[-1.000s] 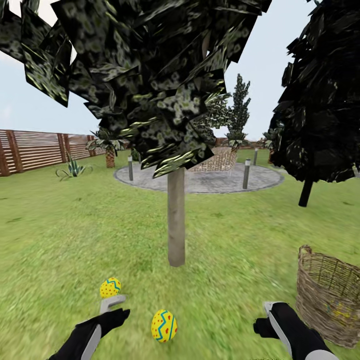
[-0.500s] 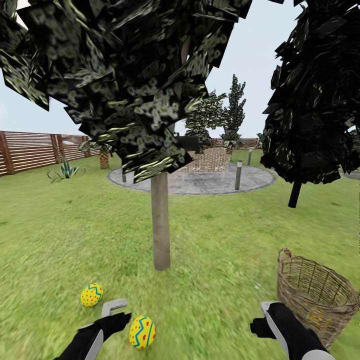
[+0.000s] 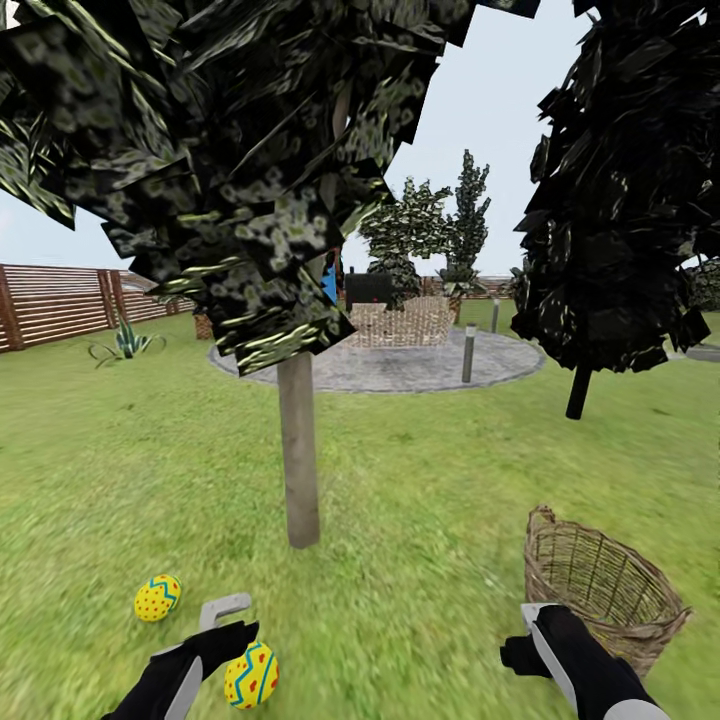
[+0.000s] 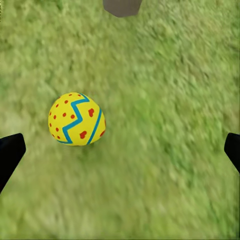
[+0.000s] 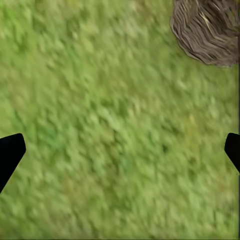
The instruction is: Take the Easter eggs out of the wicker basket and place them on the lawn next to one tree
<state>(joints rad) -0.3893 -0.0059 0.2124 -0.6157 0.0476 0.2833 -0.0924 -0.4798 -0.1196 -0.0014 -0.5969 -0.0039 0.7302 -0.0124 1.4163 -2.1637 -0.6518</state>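
Left end effector (image 4: 120, 150) spread wide, egg (image 4: 77, 119) below unlabelled.

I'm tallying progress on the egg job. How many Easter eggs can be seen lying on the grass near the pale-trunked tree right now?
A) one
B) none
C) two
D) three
C: two eggs lie on the grass short of the tree, one farther out and one beside the left gripper.

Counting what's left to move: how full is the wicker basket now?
Cannot tell. The wicker basket stands upright on the lawn, but its bottom is hidden; two Easter eggs already lie out.
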